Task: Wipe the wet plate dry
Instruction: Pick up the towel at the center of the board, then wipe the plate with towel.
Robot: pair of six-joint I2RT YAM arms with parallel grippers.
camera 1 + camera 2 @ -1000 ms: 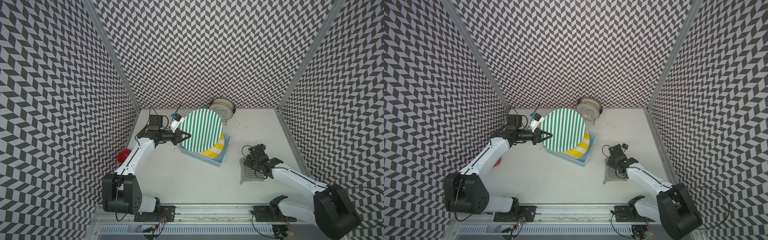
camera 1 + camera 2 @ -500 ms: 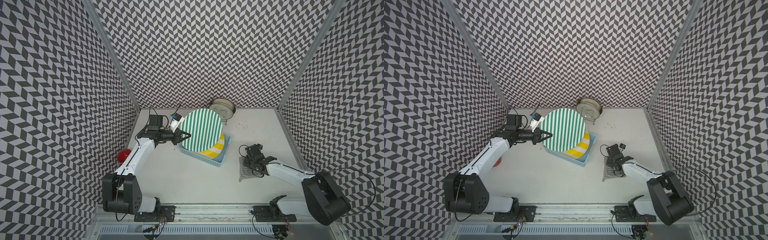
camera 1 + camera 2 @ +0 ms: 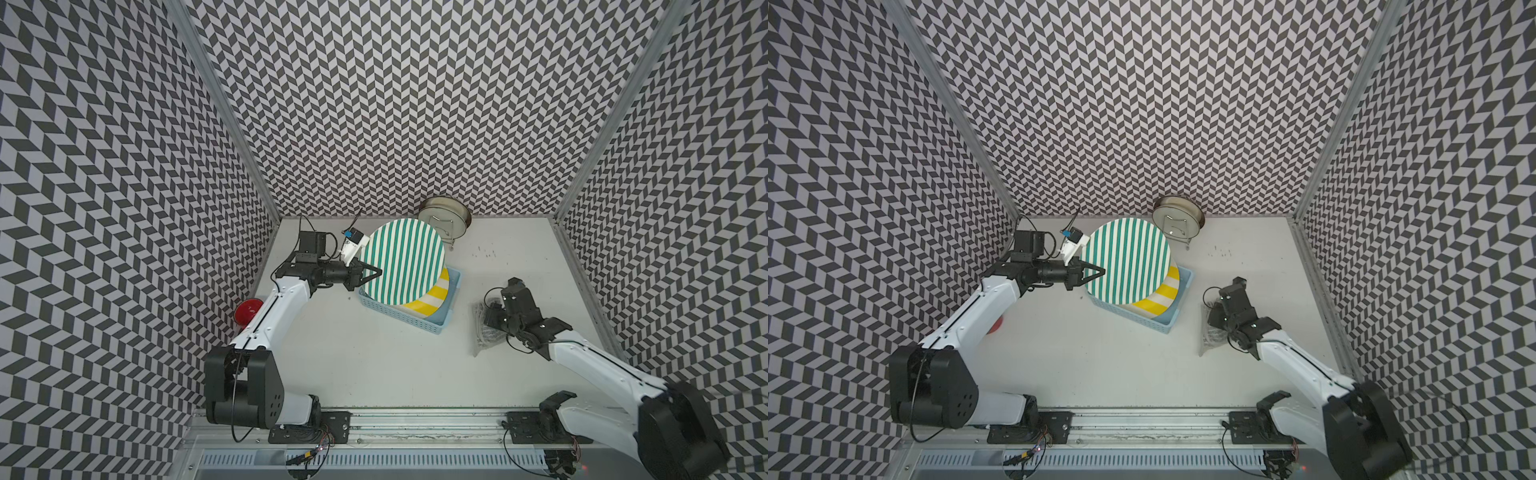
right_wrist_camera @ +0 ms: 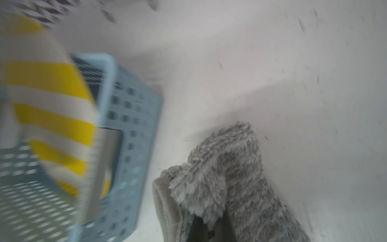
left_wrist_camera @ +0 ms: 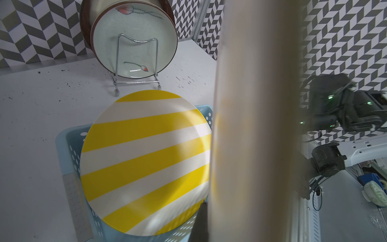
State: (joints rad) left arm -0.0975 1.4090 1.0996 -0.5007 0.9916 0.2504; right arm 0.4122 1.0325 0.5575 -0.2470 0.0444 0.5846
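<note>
Cloth [image 3: 480, 340] sits pinched at the lower right of both top views: the right pincer [image 3: 490, 326] is drawn together on a raised fold of the shaggy grey fabric, most of which lies on the counter [image 3: 374, 365]. The blurred right wrist view shows pile bunched round dark fingers [image 4: 196, 228]. At the left edge, a red object [image 3: 246, 311] peeps from behind the left arm. Toward mid-frame a blue basket [image 3: 399, 314] cradles a yellow-striped plate [image 3: 432, 297]. Just above it hangs the task's green-striped plate [image 3: 405, 262], tilted on edge, its rim clamped in the left pincer [image 3: 370, 273], well apart from the cloth. At top centre, against the far wall, a flowered plate [image 5: 134, 42] leans in a wire stand [image 5: 116, 62]. Wiping is not yet under way, by the look of it. The lift ahead likely wants the cloth raised clear of the counter and the basket wall, then laid against the striped face with a wad of pile leading, not bare fingertips. Light strokes seem wise, since a rim hold could let the plate pivot, and the left arm should hold steady.
</note>
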